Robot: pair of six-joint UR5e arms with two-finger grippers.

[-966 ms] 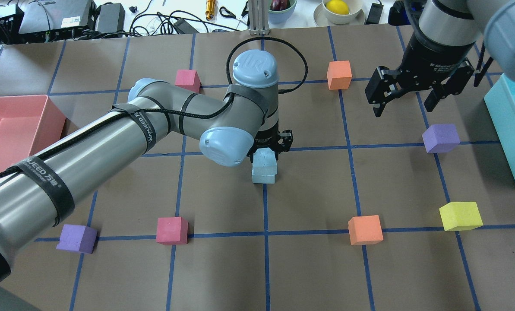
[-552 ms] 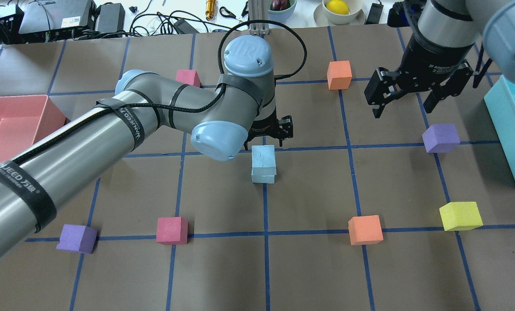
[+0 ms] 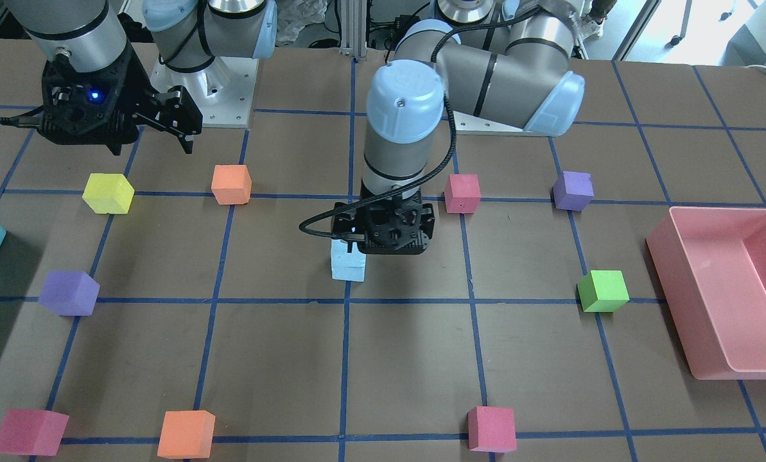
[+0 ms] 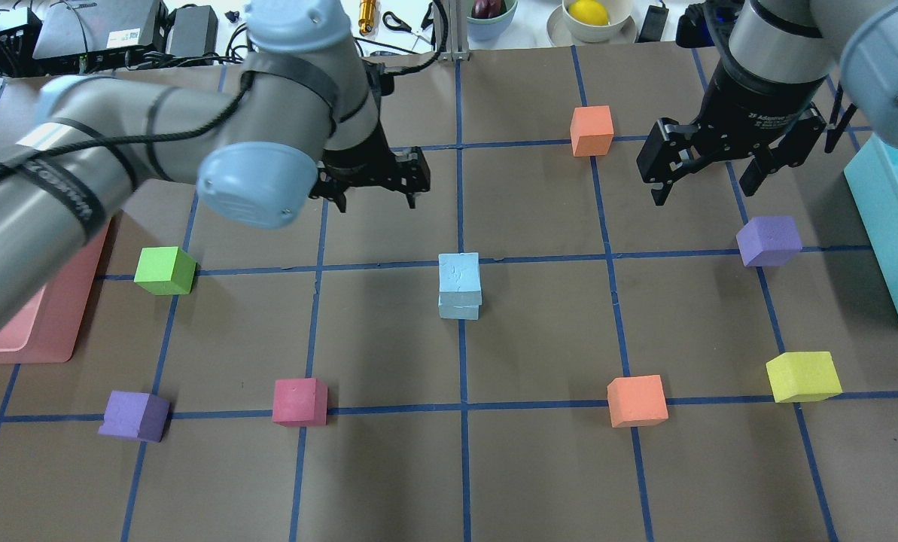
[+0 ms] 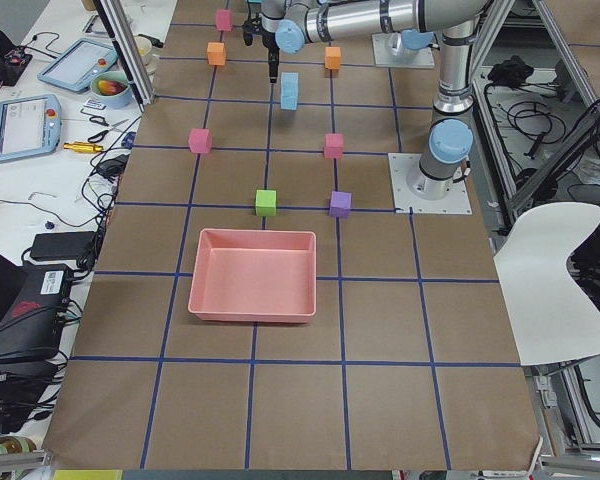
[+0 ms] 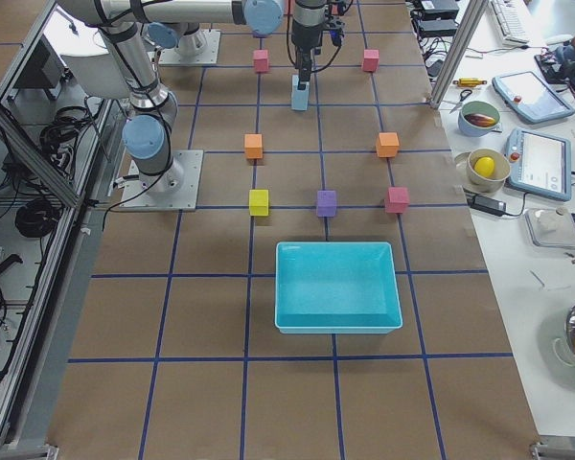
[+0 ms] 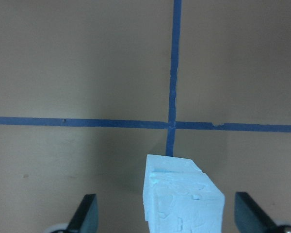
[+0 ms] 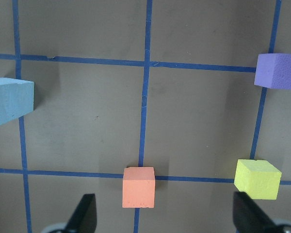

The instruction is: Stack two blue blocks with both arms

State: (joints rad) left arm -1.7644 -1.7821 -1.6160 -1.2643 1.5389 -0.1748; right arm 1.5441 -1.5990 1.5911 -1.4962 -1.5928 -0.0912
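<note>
You have the two blue blocks [image 4: 460, 286] stacked at the middle of the table [image 4: 539, 467], one on top of the other. The upper one sits slightly askew on the lower, right where two blue tape lines cross. Taking the overhead view as your clock face with the stack at the centre, the left gripper [image 4: 374, 197] is at about 11 o'clock, clear of the blocks. Its jaws are spread and hold nothing. Your left wrist camera shows both fingers [image 7: 85, 213] wide apart with the stack low between them, touching neither. From the front camera the same gripper overlaps the top of the stack, so you cannot judge its height from there. The right gripper [image 4: 703, 192] hangs at about 2 o'clock, well apart from the stack, with its jaws also apart and empty. An orange cube [image 4: 592, 130] lies at 1 o'clock, a purple cube [image 4: 768, 241] at 3 o'clock and a green cube [image 4: 165, 269] at 9 o'clock. The teal bin [image 4: 893, 226] sits at the 3 o'clock edge and the pink tray [image 4: 57, 316] at the 9 o'clock edge.
</note>
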